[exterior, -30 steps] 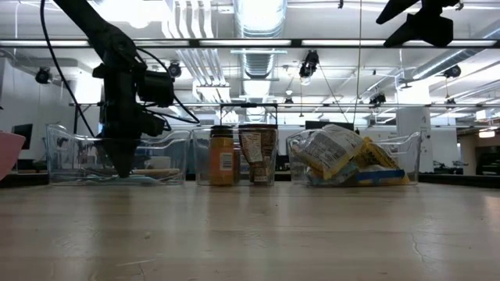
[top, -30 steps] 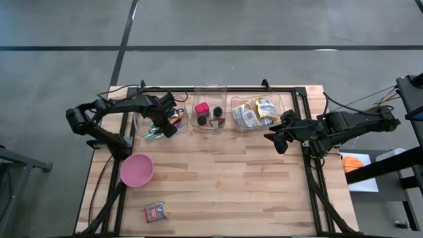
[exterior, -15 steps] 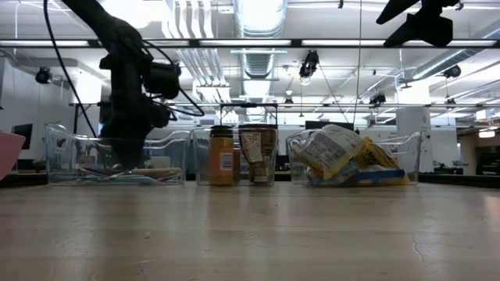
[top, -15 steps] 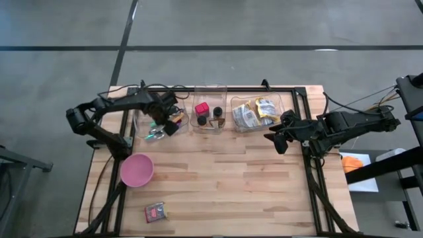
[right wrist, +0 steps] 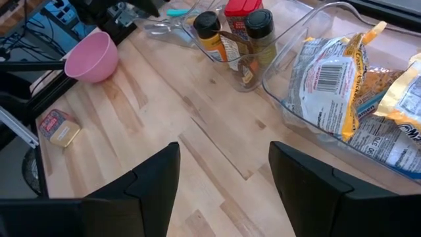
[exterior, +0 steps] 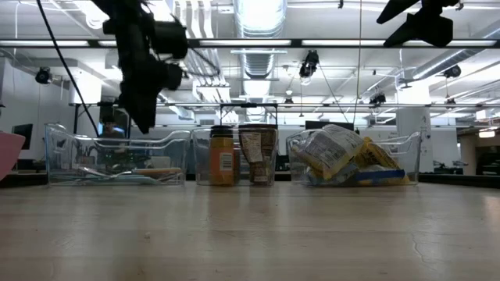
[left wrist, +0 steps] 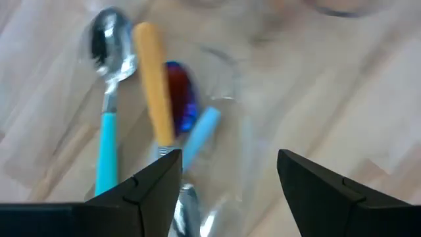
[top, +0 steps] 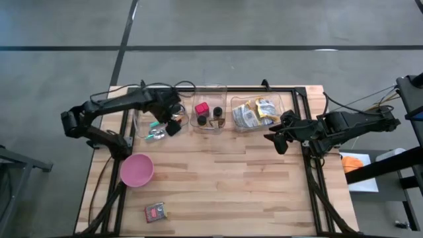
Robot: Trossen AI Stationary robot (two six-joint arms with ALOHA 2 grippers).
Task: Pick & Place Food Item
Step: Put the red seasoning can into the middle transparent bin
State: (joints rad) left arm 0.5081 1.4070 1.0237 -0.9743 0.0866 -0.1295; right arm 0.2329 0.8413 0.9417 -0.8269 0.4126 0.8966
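1. Left gripper (left wrist: 227, 174) has its jaws parted and empty, hanging above the clear cutlery bin (top: 140, 125) near the counter's far left corner.
2. Under it lie a teal-handled spoon (left wrist: 107, 99), an orange handle (left wrist: 153, 85) and a light blue handle (left wrist: 200, 131).
3. Right gripper (top: 272, 141) hovers over the counter's right side, jaws apart, nothing between them.
4. Just beyond it, the clear snack bin (top: 285, 106) on the far edge holds food packets (right wrist: 342, 79).
5. The middle bin (top: 210, 88) carries a red-lidded jar (top: 201, 108) and dark-lidded jars.
6. A pink bowl (top: 137, 170) sits near the left edge; a small red packet (top: 156, 211) lies by the near left corner of the counter (top: 231, 185).
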